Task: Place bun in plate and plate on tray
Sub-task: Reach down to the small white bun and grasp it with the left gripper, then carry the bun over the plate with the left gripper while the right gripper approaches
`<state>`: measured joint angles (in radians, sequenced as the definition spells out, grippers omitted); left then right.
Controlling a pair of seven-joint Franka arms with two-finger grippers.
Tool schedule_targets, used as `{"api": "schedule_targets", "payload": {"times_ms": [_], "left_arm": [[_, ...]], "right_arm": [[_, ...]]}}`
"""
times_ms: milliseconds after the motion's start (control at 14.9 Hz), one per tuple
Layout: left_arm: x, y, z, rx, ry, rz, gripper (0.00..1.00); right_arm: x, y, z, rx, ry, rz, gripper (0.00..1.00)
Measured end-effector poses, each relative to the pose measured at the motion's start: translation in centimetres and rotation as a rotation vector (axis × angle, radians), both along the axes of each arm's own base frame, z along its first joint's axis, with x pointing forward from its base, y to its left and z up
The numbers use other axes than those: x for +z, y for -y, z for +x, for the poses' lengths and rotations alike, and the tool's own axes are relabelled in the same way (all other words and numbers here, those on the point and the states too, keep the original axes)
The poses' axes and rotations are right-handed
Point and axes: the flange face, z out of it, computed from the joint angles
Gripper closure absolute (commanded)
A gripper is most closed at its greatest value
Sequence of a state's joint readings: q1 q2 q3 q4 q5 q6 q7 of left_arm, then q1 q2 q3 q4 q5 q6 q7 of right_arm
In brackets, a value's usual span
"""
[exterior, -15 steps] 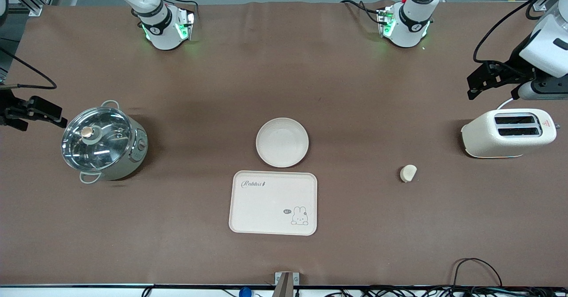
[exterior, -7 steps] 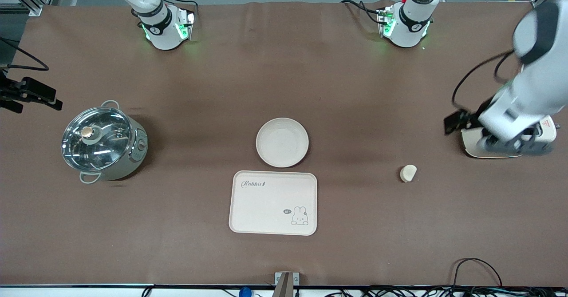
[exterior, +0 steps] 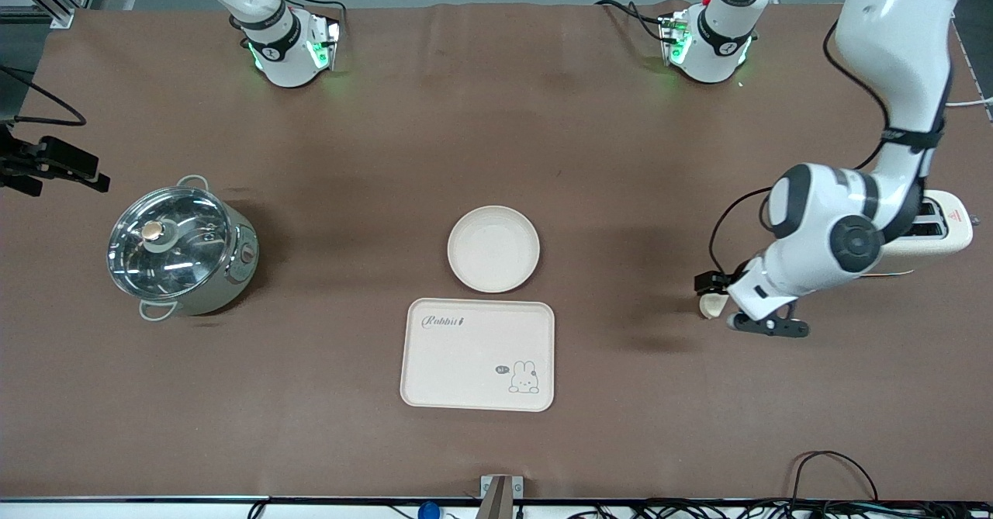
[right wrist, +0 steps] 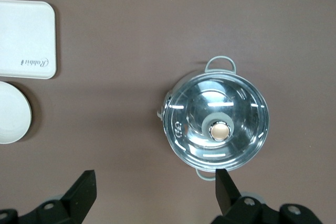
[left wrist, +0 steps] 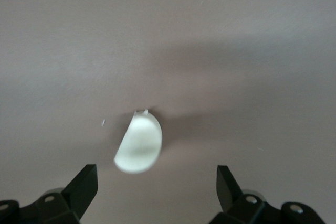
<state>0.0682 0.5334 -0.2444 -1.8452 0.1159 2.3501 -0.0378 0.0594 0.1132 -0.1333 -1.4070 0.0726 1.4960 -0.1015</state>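
The bun (exterior: 707, 307), a small pale lump, lies on the brown cloth toward the left arm's end of the table. My left gripper (exterior: 737, 306) hangs low over it, open. In the left wrist view the bun (left wrist: 139, 145) sits just ahead of the open left gripper (left wrist: 156, 178), off-centre toward one fingertip (left wrist: 86, 179). The round plate (exterior: 493, 248) rests mid-table, empty. The Rabbit tray (exterior: 477, 354) lies just nearer the camera than the plate. My right gripper (exterior: 62, 174) waits open beside the pot, at the right arm's end.
A steel pot with a glass lid (exterior: 180, 249) stands toward the right arm's end. The right wrist view shows the pot (right wrist: 216, 127), the tray's corner (right wrist: 26, 38) and the plate's edge (right wrist: 13, 113). A white toaster (exterior: 946, 228) is partly hidden by the left arm.
The left arm has swung down from beside the toaster to just over the bun. The right gripper has stayed near the pot, shifting only a little.
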Motion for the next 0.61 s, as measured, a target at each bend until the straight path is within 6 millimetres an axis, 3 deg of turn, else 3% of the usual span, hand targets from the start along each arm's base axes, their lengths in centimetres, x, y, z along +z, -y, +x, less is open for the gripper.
{"api": "schedule_targets", "payload": {"times_ms": [135,202,337,471,606], "left_arm": [[-3.1,-0.3,-0.6,-0.060,0.010,0.043,0.02],[-4.0,-0.5,-0.7,-0.069,0.006,0.049,0.12],[-5.0,-0.8,-0.9,-0.071,0.000,0.050,0.43],[-5.4,-0.7,-1.1,-0.074,-0.004,0.049,0.67],[-5.4,-0.5,-1.1,-0.079,0.001,0.049,0.84]], "right_arm": [[0.2,-1.7,0.3,0.025,0.022,0.001,0.00],[0.2,-2.9,0.5,0.039,0.032,0.001,0.00],[-0.4,-6.1,1.1,0.084,0.055,0.002,0.00],[-2.2,-9.6,2.2,0.130,0.064,0.001,0.00],[-4.4,-12.4,3.3,0.166,0.065,-0.001,0.00]]}}
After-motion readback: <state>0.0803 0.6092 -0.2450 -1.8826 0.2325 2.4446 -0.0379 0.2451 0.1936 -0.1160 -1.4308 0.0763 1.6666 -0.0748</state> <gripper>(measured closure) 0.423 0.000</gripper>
